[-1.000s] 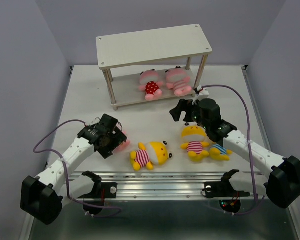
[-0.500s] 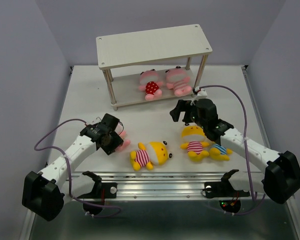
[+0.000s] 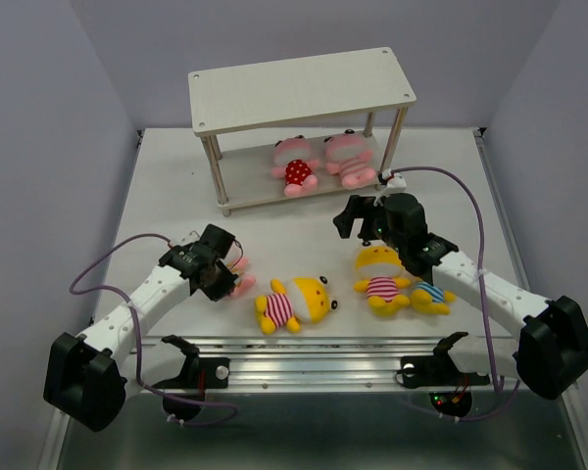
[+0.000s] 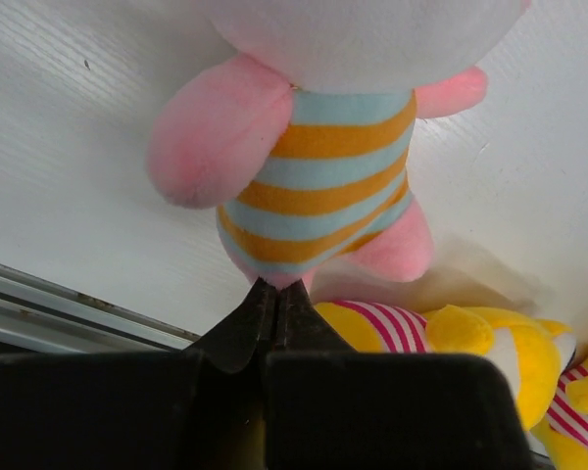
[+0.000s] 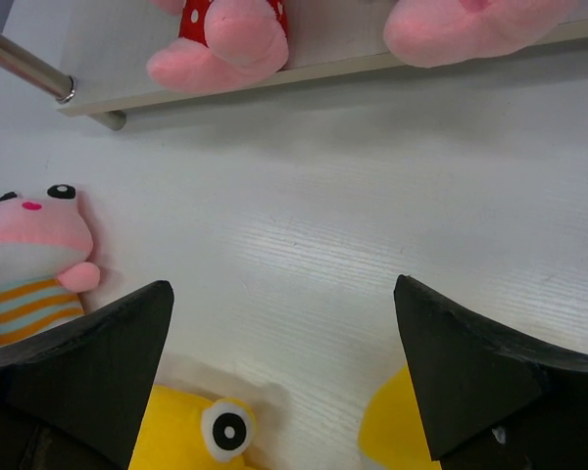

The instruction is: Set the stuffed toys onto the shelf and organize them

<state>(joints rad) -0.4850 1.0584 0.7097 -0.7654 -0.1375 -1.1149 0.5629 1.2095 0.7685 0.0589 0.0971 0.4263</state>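
The left claw (image 4: 274,294) is shut tight, its tips touching the lower hem of the pink striped toy (image 4: 318,186). Whether any fabric is nipped cannot be told. The toy is found on the desk (image 3: 176,186), near left, just beside a yellow toy (image 3: 296,302). A firmer hold would likely be gained if the soft torso were enclosed before it is lifted toward the far shelf (image 3: 304,88). Orange and pale-blue bands are worn over a pink body. The right claw (image 5: 282,294) is held wide open.

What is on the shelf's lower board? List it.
The polka-dot toy and the striped toy, both pink, lie side by side. The top board leaves the back of the lower board in view, and nothing more lies there.
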